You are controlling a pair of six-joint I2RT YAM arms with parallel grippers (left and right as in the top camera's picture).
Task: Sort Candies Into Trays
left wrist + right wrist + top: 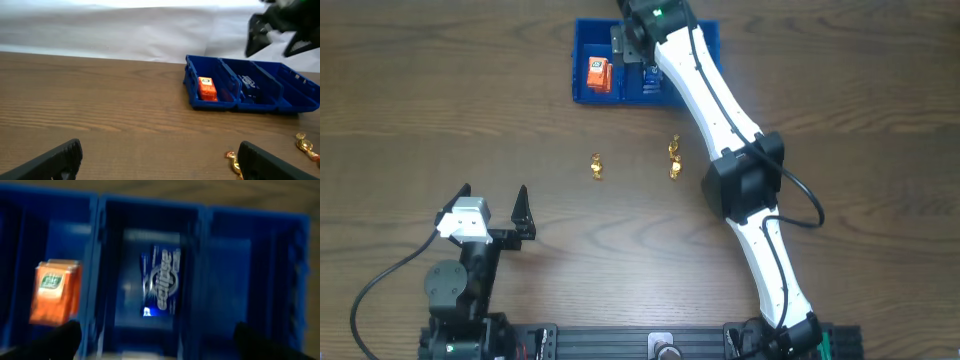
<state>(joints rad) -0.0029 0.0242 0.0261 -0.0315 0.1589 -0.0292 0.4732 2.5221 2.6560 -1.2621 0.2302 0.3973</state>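
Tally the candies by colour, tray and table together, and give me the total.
orange boxes, in the tray: 2
blue packs, in the tray: 2
gold-wrapped candies, loose on the table: 3
Total: 7

I get soft, even light from overhead on the table (420,110), with shadows faint and short. From the left wrist the pale backdrop (100,30) glares bright, nearly washed out. The right wrist looks into a dim blue tray (202,255), where the dark wrapper (161,280) catches a small glint.
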